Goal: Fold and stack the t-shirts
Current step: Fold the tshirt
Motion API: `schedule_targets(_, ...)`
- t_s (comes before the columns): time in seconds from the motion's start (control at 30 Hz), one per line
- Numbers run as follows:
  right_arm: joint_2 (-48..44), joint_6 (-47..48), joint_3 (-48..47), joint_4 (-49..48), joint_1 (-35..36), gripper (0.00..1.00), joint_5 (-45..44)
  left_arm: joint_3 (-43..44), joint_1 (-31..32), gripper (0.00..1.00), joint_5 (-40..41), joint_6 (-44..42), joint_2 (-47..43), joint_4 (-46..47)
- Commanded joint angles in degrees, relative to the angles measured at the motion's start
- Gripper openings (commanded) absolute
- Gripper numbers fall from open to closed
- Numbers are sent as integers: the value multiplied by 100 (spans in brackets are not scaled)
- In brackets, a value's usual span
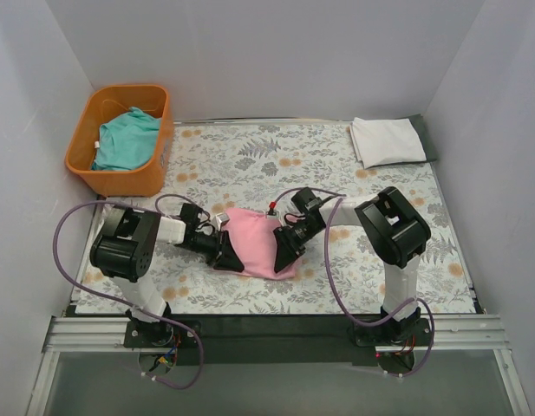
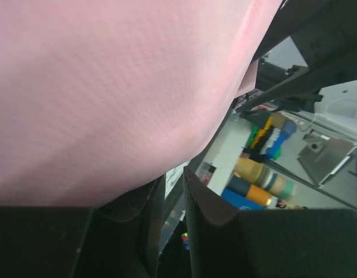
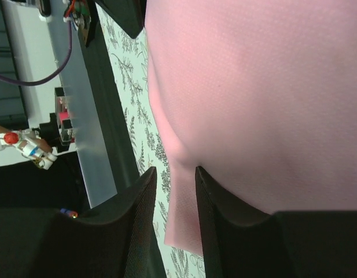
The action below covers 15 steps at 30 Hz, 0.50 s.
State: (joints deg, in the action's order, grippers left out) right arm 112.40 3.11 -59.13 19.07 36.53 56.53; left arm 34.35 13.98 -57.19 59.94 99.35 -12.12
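The pink t-shirt [image 1: 257,238], folded to a rough rectangle, lies on the floral table cloth [image 1: 336,173] near the front middle. My left gripper [image 1: 229,255] is at its left edge and my right gripper [image 1: 284,244] at its right edge. In the left wrist view the pink cloth [image 2: 109,87] rests against the outside of one finger, and the gripper [image 2: 173,174] stands narrowly open with nothing in the gap. In the right wrist view the gripper [image 3: 175,171] is part open with the shirt's edge between its fingers. A folded white t-shirt [image 1: 387,141] lies at the back right. The teal t-shirt [image 1: 127,139] sits in the basket.
The orange plastic basket [image 1: 159,169] stands at the back left corner. A dark cloth edge [image 1: 427,139] shows under the white shirt. White walls close in three sides. The black front rail [image 1: 276,325] holds both arm bases.
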Motion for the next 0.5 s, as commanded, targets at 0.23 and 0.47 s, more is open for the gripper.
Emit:
schedule_targets(0.23,-665,1797,-694,1581,-577,32,-224,863,-299,24,-793,-966,-977,-405)
schedule_targets(0.47,-775,1754,-1775,1451,-875,35,86,1398,-299,25,-399,42,-998,769)
